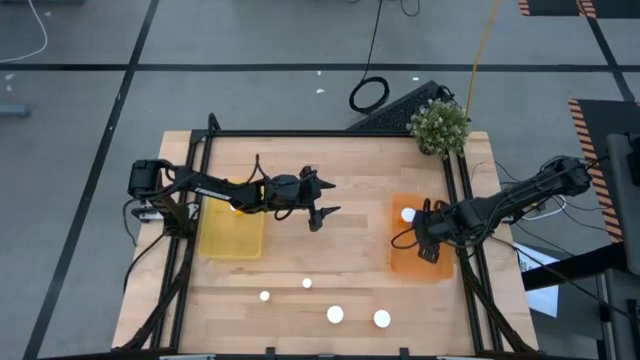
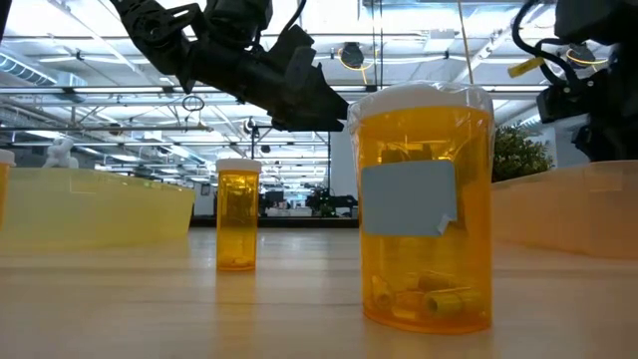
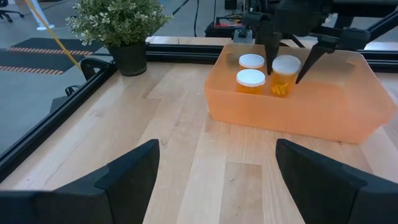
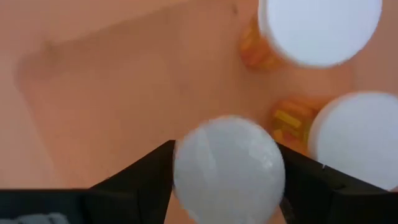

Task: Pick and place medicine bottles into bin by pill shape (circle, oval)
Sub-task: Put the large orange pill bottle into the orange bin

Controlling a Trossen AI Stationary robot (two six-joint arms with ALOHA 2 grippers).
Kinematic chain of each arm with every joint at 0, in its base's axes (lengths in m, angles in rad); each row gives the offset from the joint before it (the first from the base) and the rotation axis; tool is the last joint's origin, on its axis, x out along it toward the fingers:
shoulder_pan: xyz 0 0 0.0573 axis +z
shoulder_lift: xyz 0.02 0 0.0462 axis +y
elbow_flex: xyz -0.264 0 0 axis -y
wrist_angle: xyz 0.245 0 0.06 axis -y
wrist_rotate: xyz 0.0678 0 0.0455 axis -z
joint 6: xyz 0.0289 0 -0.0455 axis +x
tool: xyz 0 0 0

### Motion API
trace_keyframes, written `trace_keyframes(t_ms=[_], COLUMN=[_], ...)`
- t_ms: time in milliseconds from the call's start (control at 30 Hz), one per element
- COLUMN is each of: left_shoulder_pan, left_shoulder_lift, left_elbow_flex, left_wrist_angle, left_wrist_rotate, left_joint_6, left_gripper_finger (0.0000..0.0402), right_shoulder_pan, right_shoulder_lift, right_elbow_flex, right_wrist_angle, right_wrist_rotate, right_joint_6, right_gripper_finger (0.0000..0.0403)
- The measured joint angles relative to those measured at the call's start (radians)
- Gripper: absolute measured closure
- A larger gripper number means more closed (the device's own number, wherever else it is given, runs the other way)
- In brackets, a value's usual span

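Pale wood-plank table point(image 1: 330, 260) carries a translucent orange bin point(image 3: 323, 109) and a yellow bin point(image 1: 232, 235). Right gripper point(image 3: 286, 62) stands in the orange bin with its fingers around a white-capped amber bottle point(image 3: 285, 74) beside two others; placing step, next move likely release and lift clear. Left gripper point(image 1: 318, 205) hovers spread and empty mid-table; four smooth cylindrical bottles point(image 1: 334, 315) wait near the front edge.

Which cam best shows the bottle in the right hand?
Left wrist view: the bottle shows whole, upright over the orange bin, between the right hand fingers. Right wrist view shows only its cap from above. High view hides it under the arm; low view doesn't show it.
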Motion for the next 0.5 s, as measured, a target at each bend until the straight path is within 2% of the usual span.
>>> trace_keyframes(t_ms=[267,500], left_shoulder_pan=[0.000,-0.006], left_shoulder_lift=[0.000,0.000], left_elbow_flex=[0.000,0.000], left_wrist_angle=[0.000,-0.008], left_wrist_rotate=[0.000,0.000], left_joint_6=[-0.004,-0.021], left_gripper_finger=[0.0076,0.0076], right_shoulder_pan=[0.020,0.020], right_shoulder_lift=[-0.008,-0.056], right_elbow_flex=[-0.004,0.051], right_wrist_angle=[-0.003,0.001], right_wrist_rotate=[0.001,0.001], right_joint_6=[0.015,0.020], right_gripper_finger=[0.0125,0.0121])
